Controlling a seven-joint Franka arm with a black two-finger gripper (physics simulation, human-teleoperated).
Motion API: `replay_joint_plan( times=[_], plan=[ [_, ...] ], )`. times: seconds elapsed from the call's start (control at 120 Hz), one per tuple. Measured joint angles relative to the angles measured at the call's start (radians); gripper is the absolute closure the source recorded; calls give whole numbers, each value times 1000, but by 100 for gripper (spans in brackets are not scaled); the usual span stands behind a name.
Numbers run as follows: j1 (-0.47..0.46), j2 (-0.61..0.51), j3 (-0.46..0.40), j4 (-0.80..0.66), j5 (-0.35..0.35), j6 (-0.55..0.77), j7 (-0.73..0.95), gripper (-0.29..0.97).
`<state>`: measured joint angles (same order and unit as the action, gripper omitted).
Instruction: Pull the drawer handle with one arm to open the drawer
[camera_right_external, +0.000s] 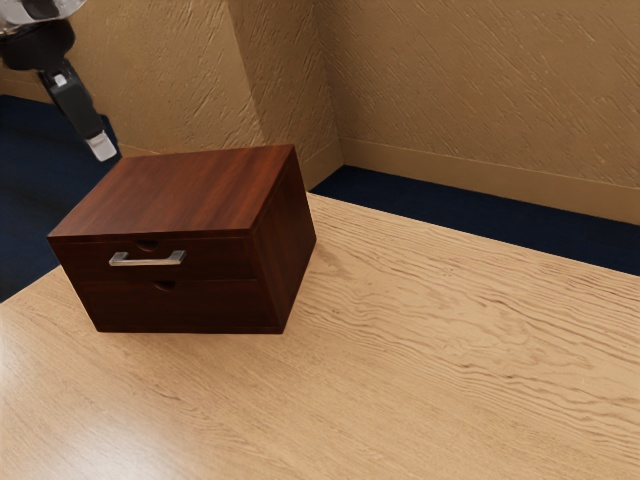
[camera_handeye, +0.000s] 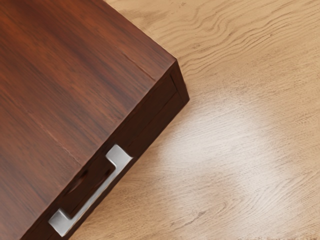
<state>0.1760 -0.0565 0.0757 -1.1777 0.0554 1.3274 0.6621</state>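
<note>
Drawer handle: silver bar lying level across the upper drawer front, on the face turned toward the exterior view's lower left
Drawer: upper of two in a dark wood cabinet, its front flush with the frame, so shut by the look of it
Cabinet's place: on the pale bench, toward the exterior view's left
Pincer: in the air above and behind the cabinet's far left corner, well apart from the handle, nothing seen in it; whether it is apart or together cannot be told
Step in hand: the approach, judging by the gap; no pull begun
Doing it well: bring the pincer down in front of the drawer face, take the bar at its middle between the two posts, and close firmly before any pull
Pull: straight out along the drawer's run, level and slow
Risk: the cabinet may slide on the bench with the pull; a grip near one end of the bar could skew or slip off
</note>
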Motion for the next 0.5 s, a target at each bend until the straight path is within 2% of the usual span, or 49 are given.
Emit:
replay_joint_plan(
  times=[0.108, 0.275, 0.383, 0.408, 0.442, 0.5],
  plan=[
    [-49, 19, 37, -1, 3, -6, 60, 0],
    [-29, 48, 48, -3, -2, -12, 131, 0],
    [-120, -20, 165, -87, 3, -39, 224, 0],
    [-89, -34, 172, -124, 6, -40, 264, 0],
    [-2, -44, 156, -181, 10, -27, 329, 0],
    [158, -51, 81, -236, 14, 19, 453, 0]
  ],
)
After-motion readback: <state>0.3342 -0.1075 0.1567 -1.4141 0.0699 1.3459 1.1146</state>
